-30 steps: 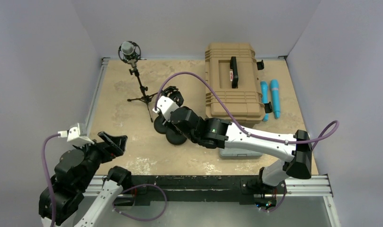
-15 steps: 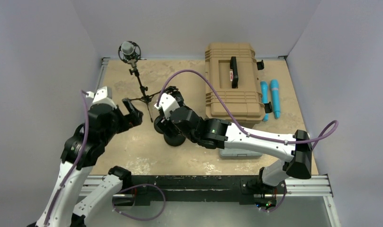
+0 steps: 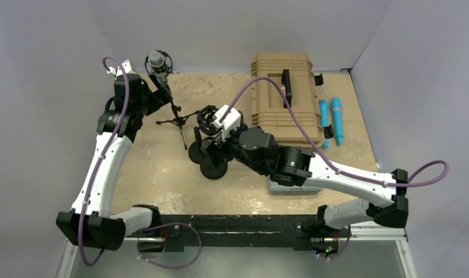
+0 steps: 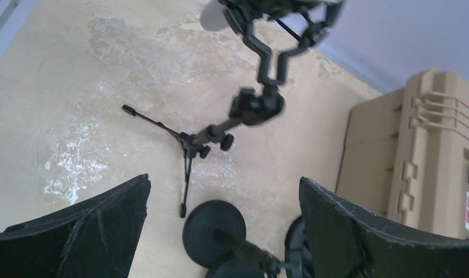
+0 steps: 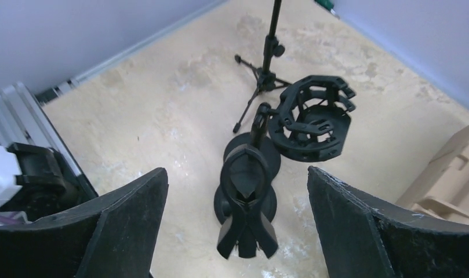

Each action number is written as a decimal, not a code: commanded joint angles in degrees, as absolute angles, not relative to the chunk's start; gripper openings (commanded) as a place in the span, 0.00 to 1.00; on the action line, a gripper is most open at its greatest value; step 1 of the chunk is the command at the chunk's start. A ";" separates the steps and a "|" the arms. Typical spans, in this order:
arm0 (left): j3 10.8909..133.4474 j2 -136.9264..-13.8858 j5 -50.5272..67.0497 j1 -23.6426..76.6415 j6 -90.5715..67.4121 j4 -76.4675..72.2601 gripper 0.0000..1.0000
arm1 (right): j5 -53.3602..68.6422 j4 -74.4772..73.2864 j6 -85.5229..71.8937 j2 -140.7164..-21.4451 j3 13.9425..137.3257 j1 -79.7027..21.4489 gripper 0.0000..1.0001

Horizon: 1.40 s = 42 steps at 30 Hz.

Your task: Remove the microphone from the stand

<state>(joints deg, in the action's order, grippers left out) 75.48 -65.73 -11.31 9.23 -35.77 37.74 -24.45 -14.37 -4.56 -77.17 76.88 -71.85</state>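
Observation:
The grey microphone (image 3: 157,59) sits in a black shock mount on top of a thin tripod stand (image 3: 175,113) at the back left. My left gripper (image 3: 158,91) is open right beside the stand's pole, just below the mount, with nothing held. In the left wrist view the microphone (image 4: 213,14) shows at the top edge, the stand (image 4: 220,130) below it, and my open left gripper (image 4: 223,214) nearer the camera. My right gripper (image 3: 214,136) is open over two round-base stands. In the right wrist view my right gripper (image 5: 235,226) has a stand's clip in view between its fingers.
A round-base stand with a clip (image 5: 246,202) and another with an empty shock mount (image 5: 313,124) stand mid-table. A tan hard case (image 3: 281,98) lies at the back right, two blue cylinders (image 3: 330,119) beside it. A grey box (image 3: 293,186) lies under the right arm.
My left arm swung from the near left corner up to the tripod stand at the back left. My right gripper opened wide and its arm rose above the round-base stands.

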 commanded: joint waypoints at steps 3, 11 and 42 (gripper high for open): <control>75.92 -70.49 4.82 1.82 -30.50 24.55 0.97 | -22.03 -10.27 -5.77 -70.17 73.00 -70.55 0.89; 76.94 -77.71 21.42 -3.87 -29.27 18.12 0.90 | -18.28 -9.69 -7.74 -68.41 73.10 -69.45 0.89; 72.80 -70.42 21.69 -6.51 -22.67 21.58 0.34 | -15.85 -10.98 -16.89 -79.09 82.86 -69.43 0.99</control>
<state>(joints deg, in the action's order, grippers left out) 72.62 -75.11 23.07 -6.35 -25.69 22.76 -15.31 -12.21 -15.88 -76.64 77.32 -69.63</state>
